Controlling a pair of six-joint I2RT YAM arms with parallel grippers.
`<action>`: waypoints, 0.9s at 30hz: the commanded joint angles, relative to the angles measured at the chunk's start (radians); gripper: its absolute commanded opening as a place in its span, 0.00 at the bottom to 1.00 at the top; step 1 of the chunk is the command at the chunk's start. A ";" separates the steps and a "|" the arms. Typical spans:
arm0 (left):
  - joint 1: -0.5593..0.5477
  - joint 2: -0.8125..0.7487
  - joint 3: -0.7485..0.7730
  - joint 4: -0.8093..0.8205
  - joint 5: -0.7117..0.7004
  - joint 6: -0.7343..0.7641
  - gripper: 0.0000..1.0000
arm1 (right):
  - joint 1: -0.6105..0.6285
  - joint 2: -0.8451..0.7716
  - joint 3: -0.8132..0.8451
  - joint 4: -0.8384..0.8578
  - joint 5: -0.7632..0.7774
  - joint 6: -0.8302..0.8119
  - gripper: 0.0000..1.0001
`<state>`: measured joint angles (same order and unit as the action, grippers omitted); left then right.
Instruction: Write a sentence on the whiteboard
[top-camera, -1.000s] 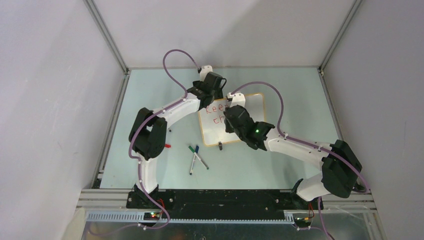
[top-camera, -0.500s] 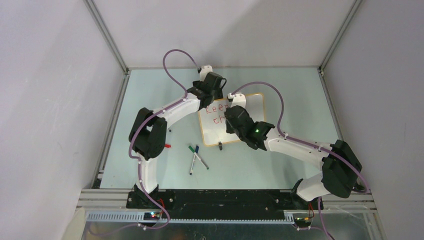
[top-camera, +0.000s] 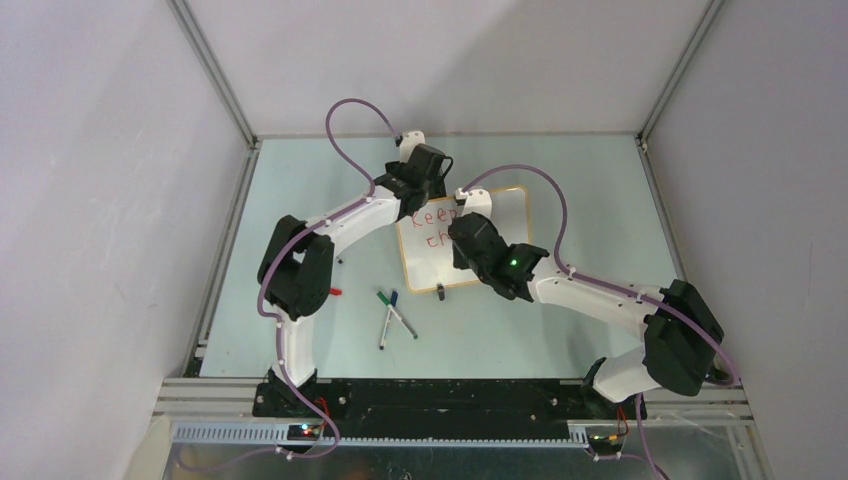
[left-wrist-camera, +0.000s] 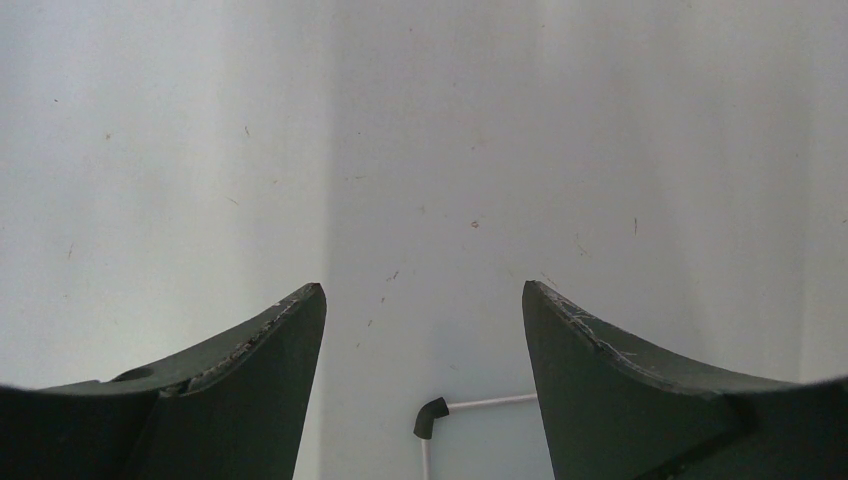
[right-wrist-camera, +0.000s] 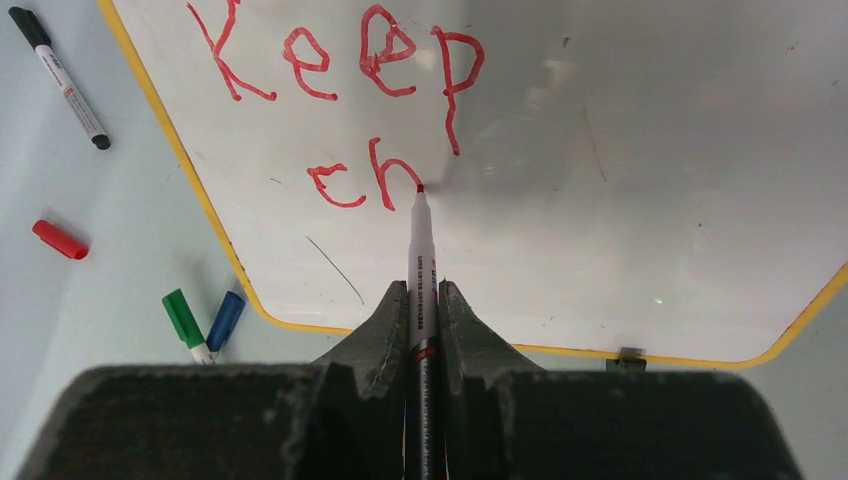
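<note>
The right gripper (right-wrist-camera: 420, 290) is squeezing its dark, rough-edged foam-like fingers (right-wrist-camera: 385, 320) tight on a slim red marker (right-wrist-camera: 421, 240). The marker's white barrel is pointing toward 12 o'clock in the wrist view, and its red tip is touching the whiteboard (right-wrist-camera: 650, 180). The board is lying flat on the pale green table (top-camera: 300, 200), straight ahead of the arm bases at 12 o'clock. It is glossy white, with rounded corners and a thin yellow-orange frame. A small black clip foot (right-wrist-camera: 628, 353) is sitting on its near edge.

The sentence (right-wrist-camera: 345, 70) is showing in wobbly red strokes, "Keep" above and "ch" below. The marker tip is resting at the end of the "h".

Off the board, at the gripper's 9 o'clock, a green marker (right-wrist-camera: 185, 322) and a blue marker (right-wrist-camera: 225, 318) are lying close together on the table. A loose red cap (right-wrist-camera: 60, 240) is lying just beyond them, and a black-capped marker (right-wrist-camera: 62, 78) is lying farther out at 10 o'clock, well apart from the board.

At the board's far corner, about 11 o'clock from the right gripper in the top view, the left gripper (left-wrist-camera: 422, 288) is hanging with its dark curved jaws spread wide and nothing between them. It is hanging over a pale, faintly scratched surface.
</note>
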<state>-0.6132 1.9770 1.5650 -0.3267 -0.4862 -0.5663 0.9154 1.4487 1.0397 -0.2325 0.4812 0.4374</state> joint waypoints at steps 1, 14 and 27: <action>-0.012 -0.006 0.038 -0.020 -0.015 0.021 0.78 | 0.005 0.006 0.011 -0.029 0.028 0.019 0.00; -0.013 -0.010 0.037 -0.021 -0.017 0.023 0.78 | 0.027 -0.023 0.003 -0.018 0.043 0.010 0.00; -0.012 -0.022 0.033 -0.016 -0.012 0.022 0.79 | 0.052 -0.274 -0.128 0.205 0.067 -0.105 0.00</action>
<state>-0.6136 1.9770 1.5650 -0.3283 -0.4862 -0.5659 0.9649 1.2579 0.9218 -0.1387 0.5095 0.3904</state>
